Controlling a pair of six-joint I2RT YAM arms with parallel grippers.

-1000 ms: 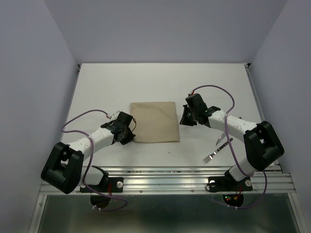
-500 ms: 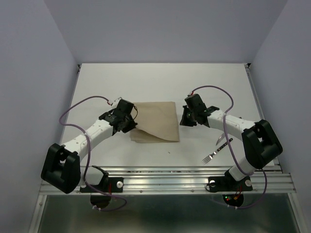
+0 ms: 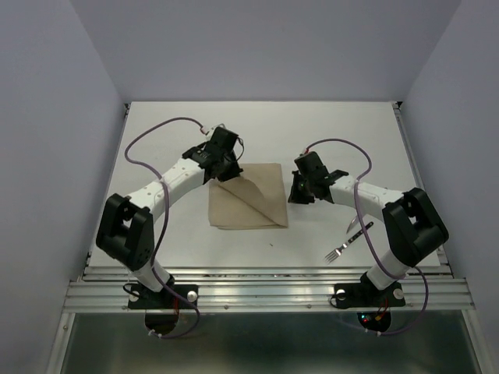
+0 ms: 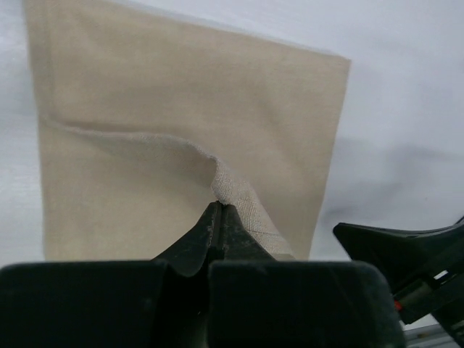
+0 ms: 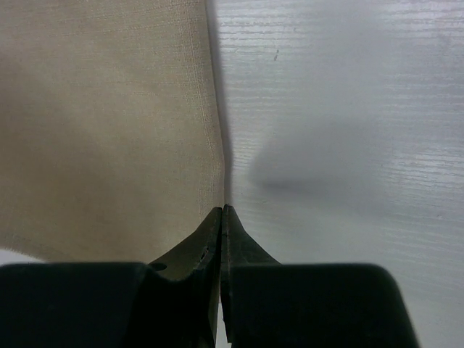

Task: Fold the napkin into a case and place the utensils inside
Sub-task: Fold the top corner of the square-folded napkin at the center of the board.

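The beige napkin [image 3: 238,209] lies folded square at the table's middle. My left gripper [image 3: 227,170] hovers over its far left corner, shut on a corner of the top layer [image 4: 230,190], and the lifted cloth forms a slanted flap across the napkin [image 4: 181,94]. My right gripper [image 3: 299,192] is shut, with its tips [image 5: 222,210] right at the napkin's [image 5: 101,123] right edge; nothing shows between them. The fork [image 3: 345,245] lies near the front right, tines toward me. A silver knife blade [image 3: 353,223] peeks out beside it, partly hidden by the right arm.
White table [image 3: 257,132] with purple walls on three sides. A metal rail [image 3: 265,290] runs along the near edge. The right gripper's black body [image 4: 406,250] shows in the left wrist view, just off the napkin's right side.
The left gripper has carried the napkin's near left corner up and toward the far side, peeling the top layer into a diagonal flap. The right arm has barely moved.
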